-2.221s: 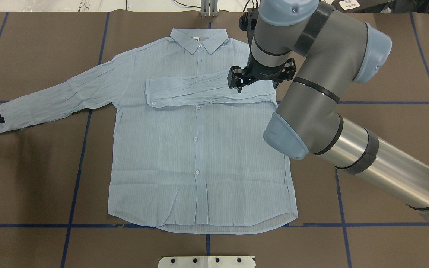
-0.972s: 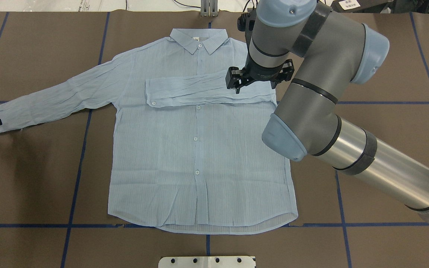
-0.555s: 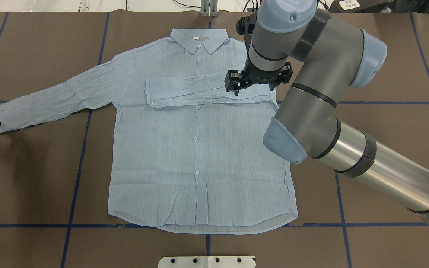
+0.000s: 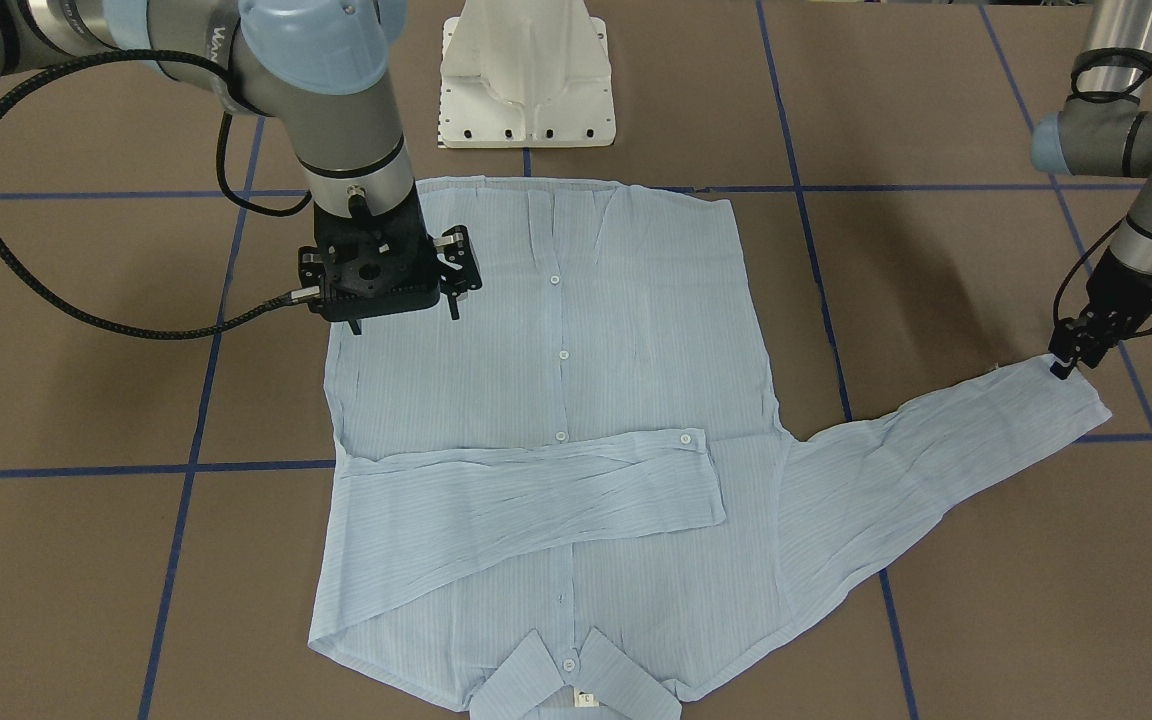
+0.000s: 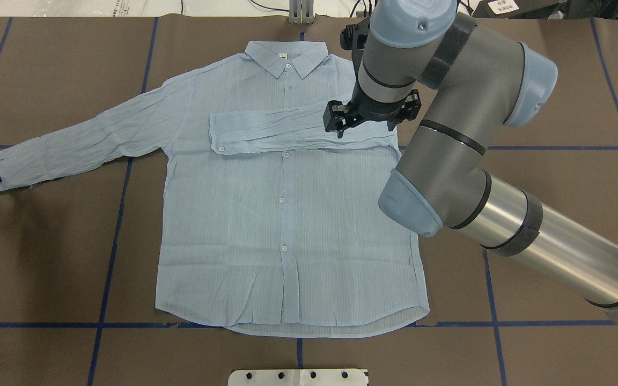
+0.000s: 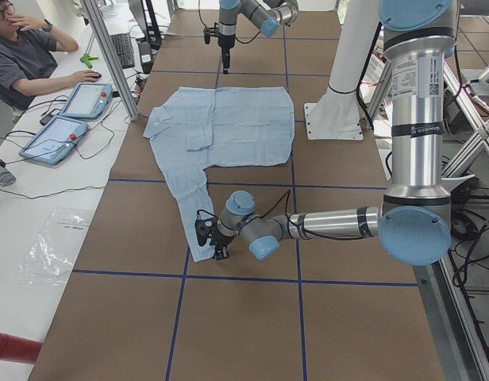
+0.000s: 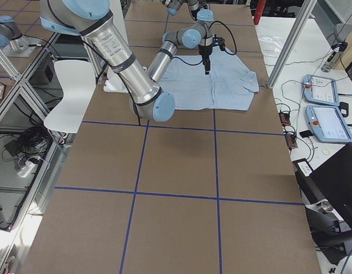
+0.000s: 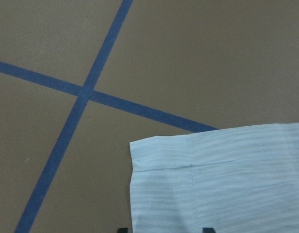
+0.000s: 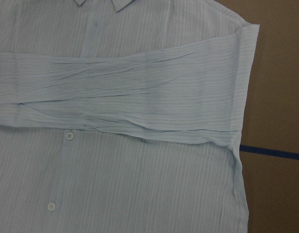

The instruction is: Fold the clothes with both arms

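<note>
The pale-blue shirt (image 5: pixel 282 214) lies flat and buttoned on the brown table, collar (image 5: pixel 287 58) at the far side. One sleeve (image 5: pixel 271 131) is folded across the chest. The other sleeve (image 5: pixel 83 139) stretches out to the left. My right gripper (image 5: pixel 367 126) hovers open and empty above the folded sleeve's shoulder end, as the front view (image 4: pixel 406 320) also shows. My left gripper (image 4: pixel 1071 360) is partly open at the outstretched sleeve's cuff (image 4: pixel 1061 400). In the left wrist view the cuff (image 8: pixel 188 189) lies between my two fingertips (image 8: pixel 123 229).
The white pedestal base (image 4: pixel 526 80) stands just beyond the shirt's hem. Blue tape lines (image 5: pixel 110 257) grid the table. In the left exterior view an operator (image 6: pixel 22 55) sits at a side desk with tablets (image 6: pixel 58 135), behind a metal post (image 6: pixel 109 55).
My right gripper has barely moved over the folded sleeve. My left gripper has closed partway at the cuff. The shirt has not visibly moved.
</note>
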Motion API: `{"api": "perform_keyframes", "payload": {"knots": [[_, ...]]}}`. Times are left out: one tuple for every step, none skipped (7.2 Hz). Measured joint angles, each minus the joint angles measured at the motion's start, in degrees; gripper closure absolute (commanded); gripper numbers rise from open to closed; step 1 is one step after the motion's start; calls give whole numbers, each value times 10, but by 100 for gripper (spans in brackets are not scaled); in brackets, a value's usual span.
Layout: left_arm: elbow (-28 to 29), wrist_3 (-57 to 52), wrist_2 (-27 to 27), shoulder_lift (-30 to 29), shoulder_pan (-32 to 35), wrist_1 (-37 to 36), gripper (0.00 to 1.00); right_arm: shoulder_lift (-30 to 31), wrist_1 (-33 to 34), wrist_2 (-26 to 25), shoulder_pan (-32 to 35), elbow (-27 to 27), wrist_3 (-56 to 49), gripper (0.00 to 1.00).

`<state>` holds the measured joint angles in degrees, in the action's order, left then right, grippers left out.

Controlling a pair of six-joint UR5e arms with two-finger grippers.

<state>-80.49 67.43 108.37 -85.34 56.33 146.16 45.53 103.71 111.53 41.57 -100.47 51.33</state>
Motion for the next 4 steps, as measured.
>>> {"api": "perform_keyframes", "payload": {"knots": [[0,0,0,0,-2,0,46,0,0,0,0,0,0,0],[1,1,0,0,-4,0,53,0,0,-1,0,0,-1,0],[1,1,0,0,-6,0,64,1,0,-1,0,0,-1,0],[1,1,0,0,-6,0,75,1,0,0,0,0,-1,0]]}}
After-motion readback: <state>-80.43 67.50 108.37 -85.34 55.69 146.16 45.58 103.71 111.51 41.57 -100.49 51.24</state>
